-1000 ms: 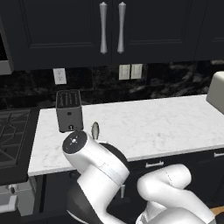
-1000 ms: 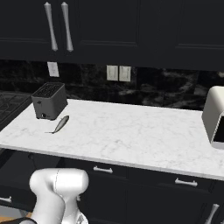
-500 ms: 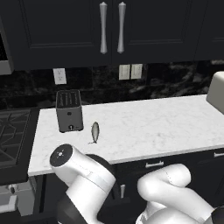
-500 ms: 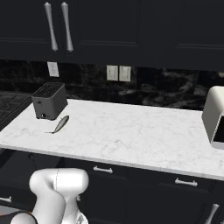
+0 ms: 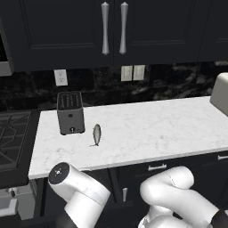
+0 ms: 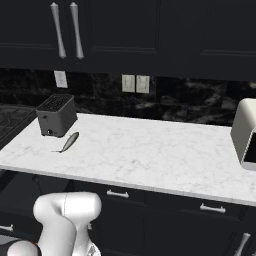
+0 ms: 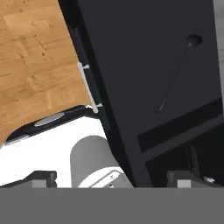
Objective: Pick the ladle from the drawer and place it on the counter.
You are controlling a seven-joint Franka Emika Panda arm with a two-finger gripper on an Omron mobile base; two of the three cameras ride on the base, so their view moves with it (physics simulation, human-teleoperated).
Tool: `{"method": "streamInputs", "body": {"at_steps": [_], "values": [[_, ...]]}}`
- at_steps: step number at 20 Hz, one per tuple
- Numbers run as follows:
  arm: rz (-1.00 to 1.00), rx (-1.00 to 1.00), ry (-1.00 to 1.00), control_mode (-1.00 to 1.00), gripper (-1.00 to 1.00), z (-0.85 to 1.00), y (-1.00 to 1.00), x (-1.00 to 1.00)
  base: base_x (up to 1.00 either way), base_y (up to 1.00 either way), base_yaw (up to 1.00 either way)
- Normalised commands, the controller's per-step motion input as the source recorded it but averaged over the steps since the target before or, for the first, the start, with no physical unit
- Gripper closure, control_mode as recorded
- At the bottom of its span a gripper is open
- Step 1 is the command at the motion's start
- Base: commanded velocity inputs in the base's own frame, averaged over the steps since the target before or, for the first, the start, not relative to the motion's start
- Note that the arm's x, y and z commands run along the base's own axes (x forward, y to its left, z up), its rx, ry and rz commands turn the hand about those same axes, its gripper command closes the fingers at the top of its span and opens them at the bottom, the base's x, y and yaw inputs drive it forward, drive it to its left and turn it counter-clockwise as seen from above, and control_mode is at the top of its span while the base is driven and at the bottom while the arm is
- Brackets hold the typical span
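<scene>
The hand view looks down into the open drawer (image 7: 140, 48), whose inside is dark. The slim black ladle (image 7: 175, 74) lies on the drawer floor, with its small round bowl toward the top right and its thin handle running down-left. My gripper (image 7: 113, 179) is open above the drawer, its two dark fingertips (image 7: 43, 178) set wide apart with nothing between them. It hovers apart from the ladle, which lies up and to the right of it. The white marble counter (image 5: 142, 129) (image 6: 145, 155) spans both base views, and my arm is bent low in front of it.
On the counter's left end stand a dark toaster (image 5: 70, 112) (image 6: 56, 115) and a small grey fish-shaped item (image 5: 96, 133) (image 6: 70, 141). A white appliance (image 6: 245, 132) sits at the right end. The stovetop (image 5: 11, 138) lies left of the counter. A silver bar handle (image 7: 89, 85) runs along the drawer front above the wooden floor (image 7: 35, 57).
My arm's wrist end has sunk from in front of the counter top to about its front edge. The things on the counter have not moved.
</scene>
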Motion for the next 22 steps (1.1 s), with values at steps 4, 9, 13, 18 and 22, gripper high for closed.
{"method": "streamInputs", "body": {"at_steps": [4,9,13,18,22], "values": [[0.0,0.05,0.02,-1.0,-1.0,-0.57,0.15,0.35,0.0,0.0,0.0],[0.01,0.04,0.02,-1.0,-1.0,-0.45,0.16,0.47,0.0,0.0,0.0],[0.03,0.06,0.02,-1.0,-1.0,-0.57,0.1,0.43,0.0,0.0,0.0],[0.03,0.03,0.1,-1.0,-1.0,-0.46,0.08,0.22,0.0,0.0,0.0],[0.05,0.0,0.14,-1.0,-1.0,-0.5,0.0,0.0,0.0,0.0,0.0]]}}
